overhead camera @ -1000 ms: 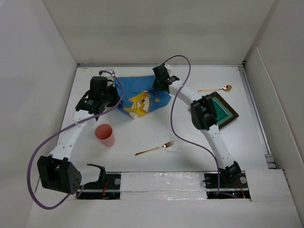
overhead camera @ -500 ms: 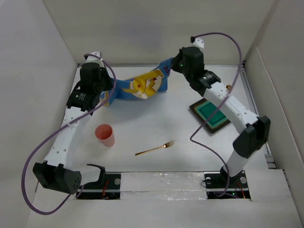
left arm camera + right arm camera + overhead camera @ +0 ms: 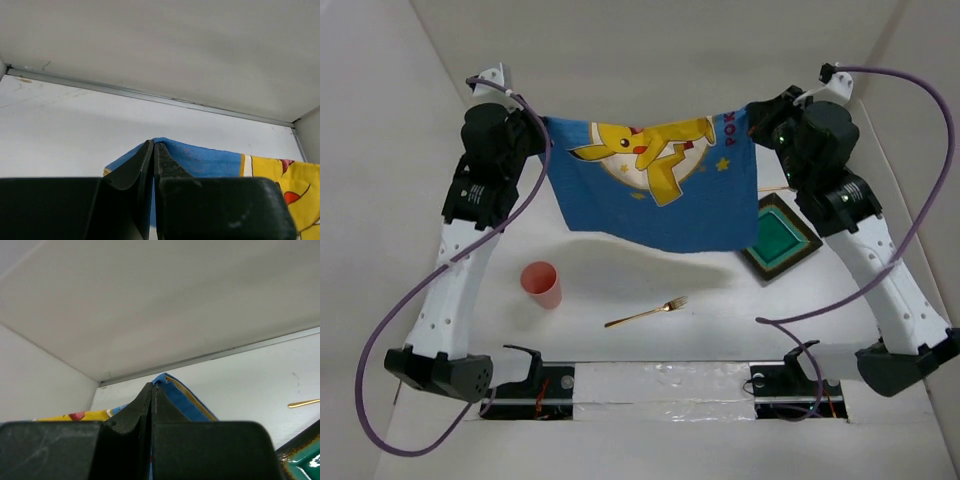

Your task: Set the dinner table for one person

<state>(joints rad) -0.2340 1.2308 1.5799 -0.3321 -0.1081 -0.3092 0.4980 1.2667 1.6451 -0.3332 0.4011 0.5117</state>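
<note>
The counter (image 3: 620, 290) spreads white across the floor of the walled enclosure, under both arms. Above its far half a blue cloth (image 3: 650, 200) printed with a yellow cartoon figure hangs stretched, clear of the surface. The left end effector (image 3: 534, 126) is clenched on the cloth's top corner on its own side, and the right end effector (image 3: 756, 116) on the opposite top corner. A green square plate (image 3: 782, 240) lies at right, its corner behind the cloth's edge. A pink cup (image 3: 541, 284) stands upright at left. A gold fork (image 3: 646, 312) lies between them, nearer the bases.
</note>
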